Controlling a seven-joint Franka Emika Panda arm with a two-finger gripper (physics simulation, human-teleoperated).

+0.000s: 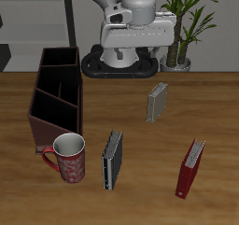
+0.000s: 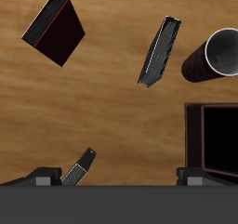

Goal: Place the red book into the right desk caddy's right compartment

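I have the tool (image 2: 119,177) high above the desk (image 1: 215,107), fingers spread and holding nothing, and the red book (image 1: 190,169) stands upright near the front edge, well apart from the caddy (image 1: 58,96).

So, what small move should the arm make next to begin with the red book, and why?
Probably it should travel toward the table's front edge until the gripper hangs over the red book, then descend. The arm is high near its base and holds nothing, while the book stands untouched near the front edge, far across the table from the right desk caddy. The jaws are open.
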